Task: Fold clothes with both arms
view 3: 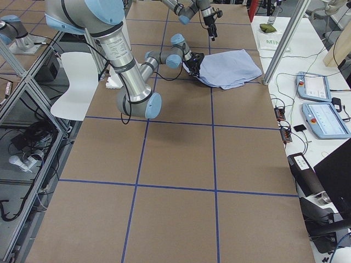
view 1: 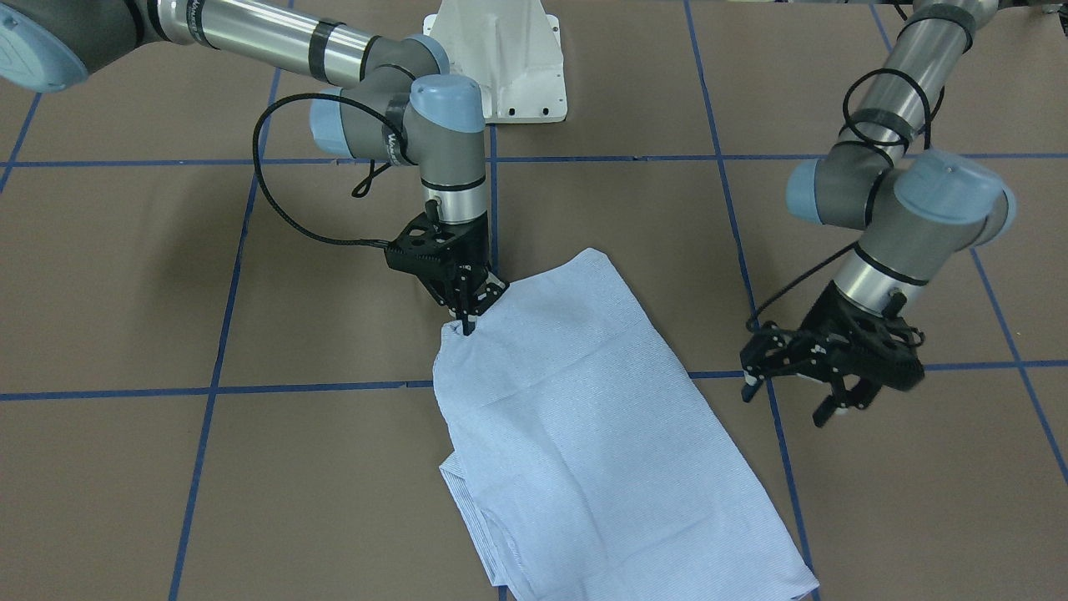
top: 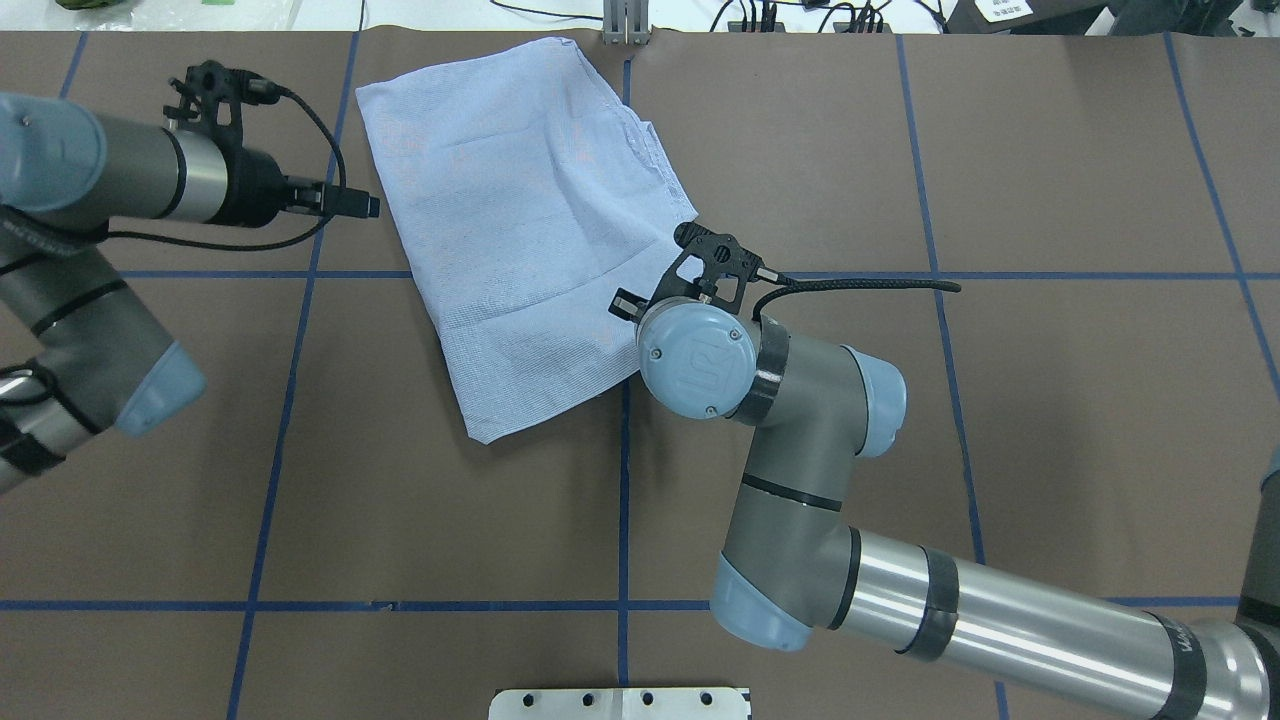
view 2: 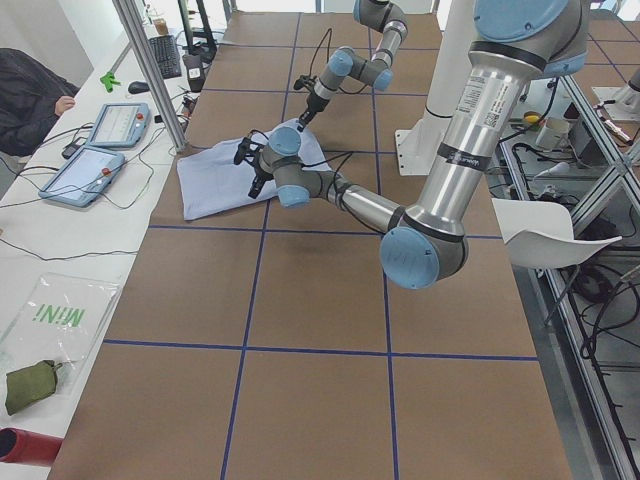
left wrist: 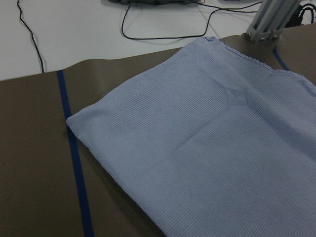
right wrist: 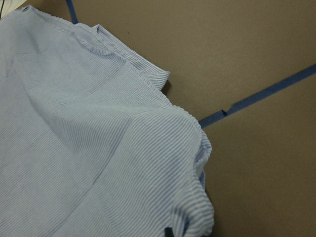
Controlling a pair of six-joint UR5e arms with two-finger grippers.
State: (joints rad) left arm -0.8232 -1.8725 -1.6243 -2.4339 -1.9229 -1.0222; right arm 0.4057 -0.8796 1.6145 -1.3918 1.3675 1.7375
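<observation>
Currently your right gripper (view 1: 465, 321) is clamping the shirt (view 1: 584, 417) at its right corner nearest the robot. The shirt is lying folded on the table (view 1: 167, 275), with its long axis slanting from near to far. Your left gripper (view 1: 788, 405) is hovering with its jaws apart, beside the left long edge and not touching it. Judging from this, the right arm is placed to lead the fold.

A folded light blue striped shirt (view 1: 584, 417) lies on the brown desk (view 1: 125, 292), which is crossed by blue tape lines (view 1: 225, 334). The right tool (view 1: 467, 321) points down and pinches the shirt's near right corner. The left tool (view 1: 788, 402) hangs beside the shirt, clear of it, its fingers spread.
</observation>
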